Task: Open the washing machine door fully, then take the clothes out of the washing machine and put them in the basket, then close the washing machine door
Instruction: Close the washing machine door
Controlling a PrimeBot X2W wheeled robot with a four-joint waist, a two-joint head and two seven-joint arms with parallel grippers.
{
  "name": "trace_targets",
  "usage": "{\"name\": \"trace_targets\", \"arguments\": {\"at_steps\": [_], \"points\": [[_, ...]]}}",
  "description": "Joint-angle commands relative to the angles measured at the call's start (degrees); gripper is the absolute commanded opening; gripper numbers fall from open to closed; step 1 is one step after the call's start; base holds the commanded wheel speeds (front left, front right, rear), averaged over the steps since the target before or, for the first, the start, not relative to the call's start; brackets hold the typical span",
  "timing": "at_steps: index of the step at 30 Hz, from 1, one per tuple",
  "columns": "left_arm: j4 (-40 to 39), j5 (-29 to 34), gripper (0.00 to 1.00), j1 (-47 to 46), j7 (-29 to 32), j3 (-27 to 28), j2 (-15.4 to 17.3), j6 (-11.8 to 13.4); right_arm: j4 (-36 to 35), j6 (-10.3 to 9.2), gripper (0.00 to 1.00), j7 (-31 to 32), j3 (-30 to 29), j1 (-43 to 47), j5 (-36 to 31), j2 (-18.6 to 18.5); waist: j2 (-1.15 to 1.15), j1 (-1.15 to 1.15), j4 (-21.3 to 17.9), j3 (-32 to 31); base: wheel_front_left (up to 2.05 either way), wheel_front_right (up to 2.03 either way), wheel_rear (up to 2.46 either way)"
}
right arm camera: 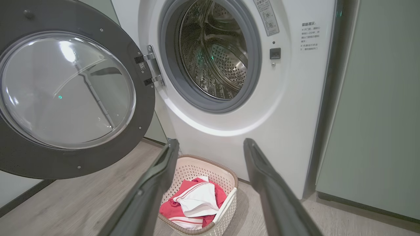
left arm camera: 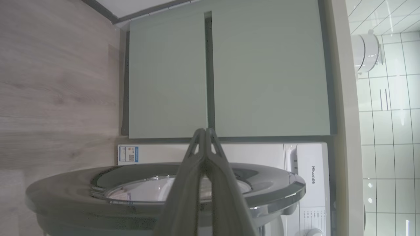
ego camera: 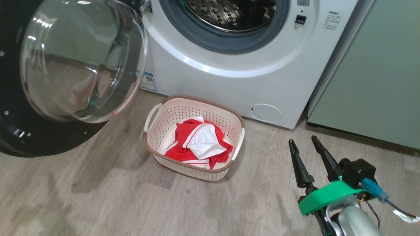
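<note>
**Fig.** Head and wrist views, unloading done (judged); door closing left.

- **Load:** the clothes (ego camera: pixel 197 144), a red fabric garment w/ white panels, lie bunched inside the cream perforated plastic basket w/ brown rim band (ego camera: pixel 193 113). The basket stands on the wood-look floor (ego camera: pixel 98 196) at 6 o'clock of the big white front-loading washing machine (ego camera: pixel 246 85).
- **Door:** the round black-rimmed door w/ bulging clear window (ego camera: pixel 78 62) is swung wide, at 10 o'clock of the basket.
- **Arms:** the left gripper (left arm camera: pixel 205 134) has its fingers pressed together, holding nothing, and points across the door's outer rim. The right gripper (ego camera: pixel 303 141) has its fingers apart and empty, at 4 o'clock of the basket and well apart from it.
- **Risks:**
  - The glossy curved rim gives closed fingers little purchase, so a push may slide off.
  - Too weak a push may leave the door short of clicking shut.
  - The basket lies near the door's sweep and may be clipped if the door hangs low.
- **Unclear:**
  - Whether the left gripper touches the door.
  - The steel drum (right arm camera: pixel 213 55) is cut off at the top in the head view. Its lower front is hidden by the grey gasket (right arm camera: pixel 197 101) in the right wrist view, so a leftover item can't be excluded.
</note>
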Motion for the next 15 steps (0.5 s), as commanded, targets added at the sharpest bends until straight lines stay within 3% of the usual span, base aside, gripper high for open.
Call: {"name": "trace_targets", "arguments": {"at_steps": [1,15], "points": [[-1.5,-0.2,0.00,-1.8,2.3,-0.7,3.2,-0.8,-1.8,0.37,1.00,-0.4,1.1,-2.5,-0.5,-0.7,0.00,0.00,-0.4,0.8,0.00,0.00,0.00],[-0.2,0.0,0.00,-2.7,6.0,-2.1,1.7,-2.4,-1.7,0.37,1.00,-0.4,1.3,-4.0,-0.7,-1.6,0.00,0.00,-1.8,3.1,0.00,0.00,0.00]]}}
